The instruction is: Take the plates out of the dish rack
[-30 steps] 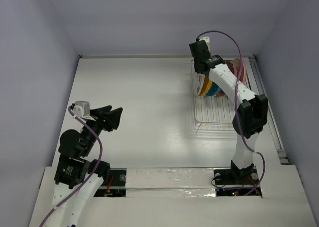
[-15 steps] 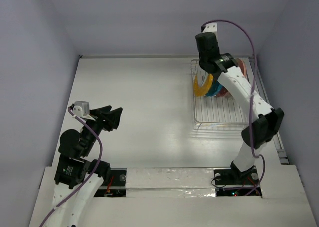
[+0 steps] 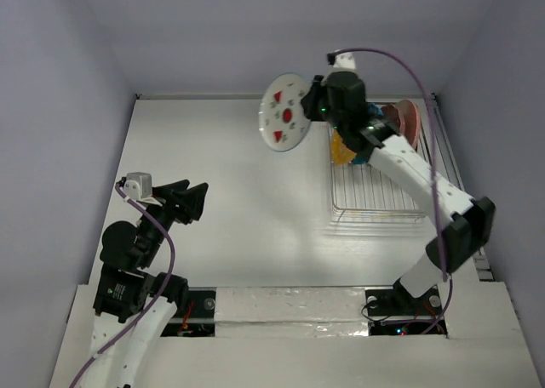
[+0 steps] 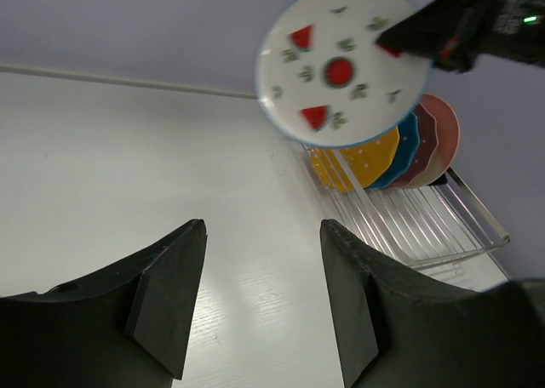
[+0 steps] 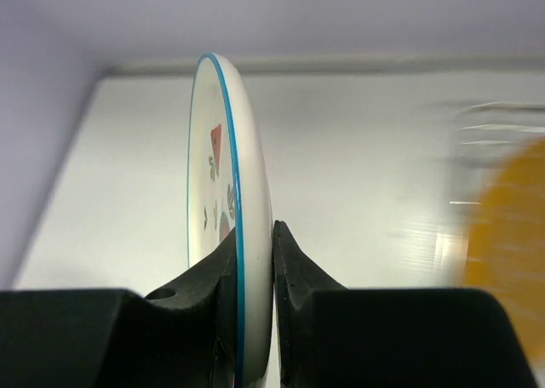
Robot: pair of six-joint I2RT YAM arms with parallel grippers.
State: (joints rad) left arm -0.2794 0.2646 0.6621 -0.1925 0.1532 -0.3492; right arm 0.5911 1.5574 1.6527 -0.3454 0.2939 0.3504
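Now, tabletop point(image 3: 230, 175): your open room lies left of the rack point(image 3: 375, 199).
rack: far right, with yellow, teal and pink plates point(image 3: 343, 147) standing on edge at its far end.
white plate point(image 3: 284, 112): in the air, up-left of the rack, on edge, facing the left arm.
right pincer point(image 3: 315, 104): clamped on its rim; the plate juts leftward.
left pincer point(image 3: 192, 199): fingers apart, holding nothing, well apart at near left.

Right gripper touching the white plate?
Touching. Right wrist view: fingers of the right gripper pinch the white plate at its rim, no gap.
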